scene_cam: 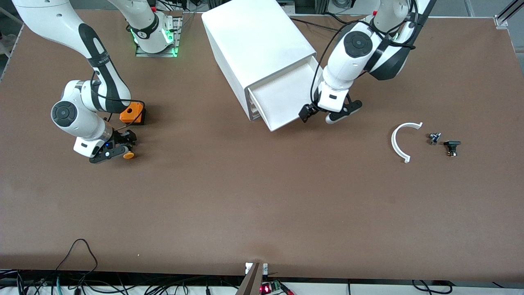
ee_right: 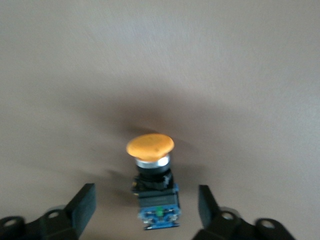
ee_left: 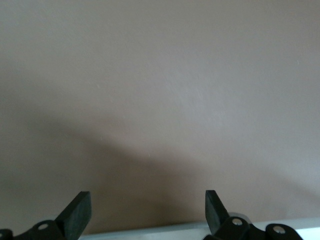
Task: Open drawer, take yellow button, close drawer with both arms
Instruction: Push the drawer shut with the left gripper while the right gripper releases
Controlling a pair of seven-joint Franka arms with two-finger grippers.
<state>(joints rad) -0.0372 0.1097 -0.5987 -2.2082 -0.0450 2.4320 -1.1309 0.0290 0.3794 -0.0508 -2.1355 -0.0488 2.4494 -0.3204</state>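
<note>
The white cabinet lies near the arms' bases, and its top drawer is pulled out toward the front camera. My left gripper is open at the drawer's front corner toward the left arm's end. In the left wrist view its fingers are spread over bare table, with the drawer's white edge between them. The button, with its orange cap and black-blue body, lies on the table. My right gripper is low over it and open. In the right wrist view the button sits between the spread fingers, untouched.
An orange cube with a round hole stands on a black base beside the right forearm. A white curved strip and two small dark parts lie toward the left arm's end. Cables hang at the table's near edge.
</note>
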